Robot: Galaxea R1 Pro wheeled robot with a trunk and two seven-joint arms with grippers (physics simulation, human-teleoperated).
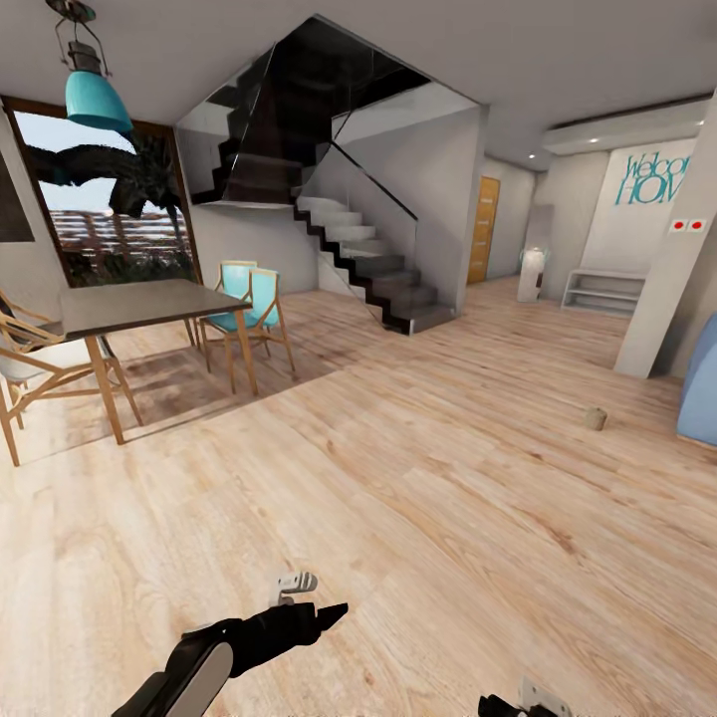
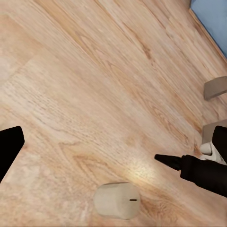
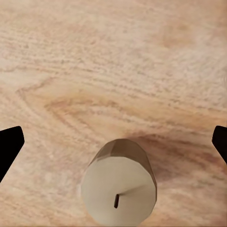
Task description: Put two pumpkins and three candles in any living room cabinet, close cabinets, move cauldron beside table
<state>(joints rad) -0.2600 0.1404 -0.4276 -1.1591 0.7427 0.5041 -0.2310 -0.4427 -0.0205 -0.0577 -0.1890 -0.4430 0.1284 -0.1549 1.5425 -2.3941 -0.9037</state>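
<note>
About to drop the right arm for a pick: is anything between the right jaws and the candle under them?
Nothing visible is in the way. In the right wrist view the candle stands upright on bare wooden floor, wick up, between the spread jaws of the right gripper, with only open space above it.

Wooden floor and what rests on it

A pale plank floor [image 1: 398, 478] is seen throughout. A beige candle [image 1: 595, 418] stands on it, a little way from a blue object [image 1: 700, 383]. A dining table [image 1: 139, 304] with chairs [image 1: 249, 309] and a staircase [image 1: 378, 279] are also carried. Another candle [image 3: 119, 187] is seen upright on the boards.
</note>
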